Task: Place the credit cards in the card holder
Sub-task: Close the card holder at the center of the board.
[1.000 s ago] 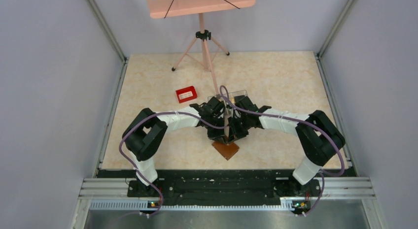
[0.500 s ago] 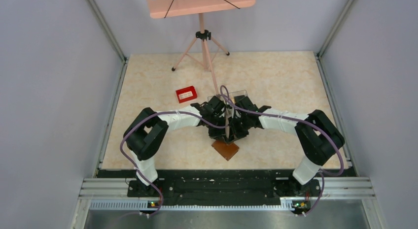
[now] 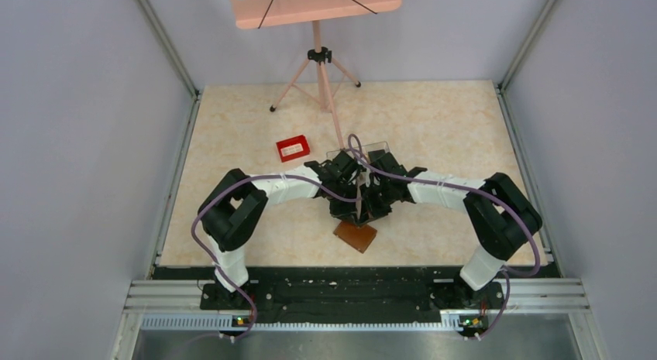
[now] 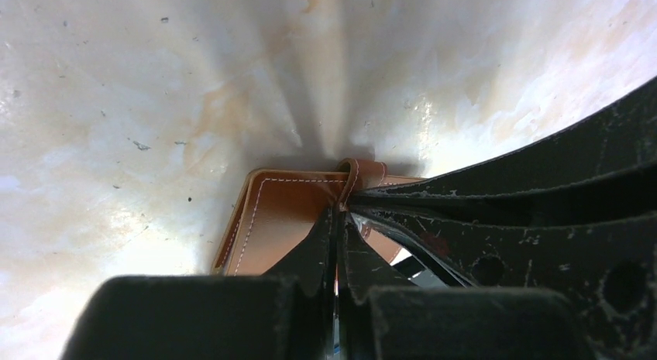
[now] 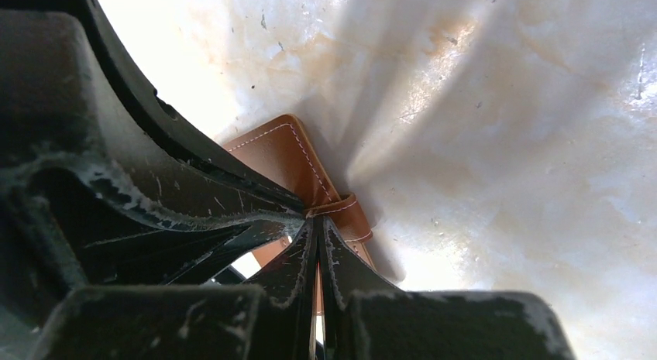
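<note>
Top external: spot the card holder [image 3: 356, 237] flat on the table [image 3: 442, 128] by the near edge. Read left gripper [image 4: 341, 211] and right gripper [image 5: 314, 221] as pinched shut at its strap [image 4: 362, 171], on what, cannot tell; brace the leather and slide in level with the slot, slowly

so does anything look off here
Mainly the crowding: the left gripper and right gripper, both nearly shut, meet at the same small strap of the card holder, which lies skewed to the table edge.
</note>
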You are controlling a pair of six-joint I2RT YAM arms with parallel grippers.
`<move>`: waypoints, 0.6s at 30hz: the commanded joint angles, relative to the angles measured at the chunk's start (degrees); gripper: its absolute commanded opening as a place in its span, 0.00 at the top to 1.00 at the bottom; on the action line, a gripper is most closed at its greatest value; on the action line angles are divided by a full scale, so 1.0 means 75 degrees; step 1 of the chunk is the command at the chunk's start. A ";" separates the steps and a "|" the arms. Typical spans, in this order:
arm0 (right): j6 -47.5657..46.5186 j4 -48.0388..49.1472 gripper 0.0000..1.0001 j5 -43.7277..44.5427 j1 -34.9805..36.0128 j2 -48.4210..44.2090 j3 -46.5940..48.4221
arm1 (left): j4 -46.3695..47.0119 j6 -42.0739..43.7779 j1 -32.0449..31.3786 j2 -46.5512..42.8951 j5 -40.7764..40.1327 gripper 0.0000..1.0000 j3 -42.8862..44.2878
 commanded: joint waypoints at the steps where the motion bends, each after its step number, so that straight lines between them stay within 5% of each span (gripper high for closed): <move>1: -0.0390 -0.0243 1.00 0.0374 0.0111 0.0247 -0.0391 | -0.0425 0.0638 -0.0595 0.0299 -0.0314 1.00 0.0325; 18: -0.0353 -0.0179 1.00 -0.0125 0.0113 -0.0662 -0.0260 | -0.0788 0.0771 -0.0717 0.0496 -0.0615 1.00 0.0548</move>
